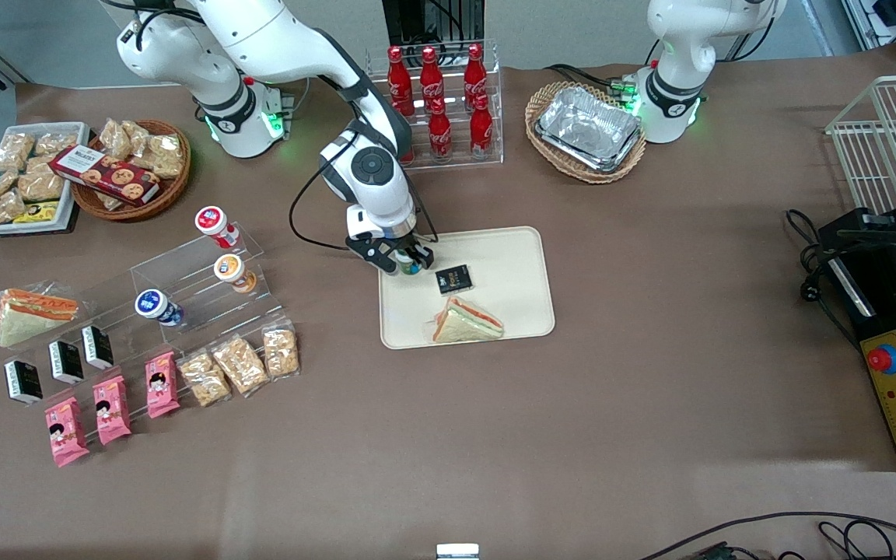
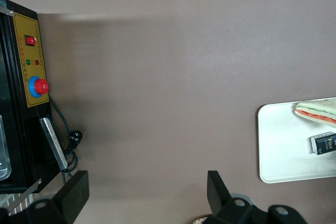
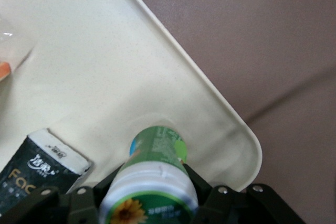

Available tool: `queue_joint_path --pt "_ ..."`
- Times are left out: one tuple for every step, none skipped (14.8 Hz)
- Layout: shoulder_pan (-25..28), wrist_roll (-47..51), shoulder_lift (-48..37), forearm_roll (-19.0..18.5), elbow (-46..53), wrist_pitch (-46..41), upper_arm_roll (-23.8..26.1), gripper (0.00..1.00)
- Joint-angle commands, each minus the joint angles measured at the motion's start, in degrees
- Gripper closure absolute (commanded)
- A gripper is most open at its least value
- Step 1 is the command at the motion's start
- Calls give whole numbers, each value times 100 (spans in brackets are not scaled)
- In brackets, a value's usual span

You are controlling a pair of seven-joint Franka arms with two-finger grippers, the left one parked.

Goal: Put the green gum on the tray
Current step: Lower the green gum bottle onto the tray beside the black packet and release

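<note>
The tray (image 3: 105, 77) looks like matt cream plastic with fine speckles. The green gum (image 3: 155, 174) has a glossy printed label and a smooth white plastic lid. The gripper (image 1: 404, 259) above it is black, hard-looking. The bench (image 1: 650, 373) is matt brown.

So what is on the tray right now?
On the tray: a sandwich, a black packet, and the green gum standing near a corner, gripper closed on it. Its base contact is hidden.
</note>
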Motion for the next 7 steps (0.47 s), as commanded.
queue_joint_path --pt "61 73 -3 30 -79 153 -61 0" --pt "61 73 -3 30 -79 145 -61 0" --pt "61 73 -3 30 -70 145 -61 0" --pt "61 64 -11 30 -70 145 -61 0" --pt "52 64 -11 30 -70 145 -61 0" --pt "52 56 -20 30 -70 145 -61 0" --pt "43 21 -38 30 -70 127 -61 0"
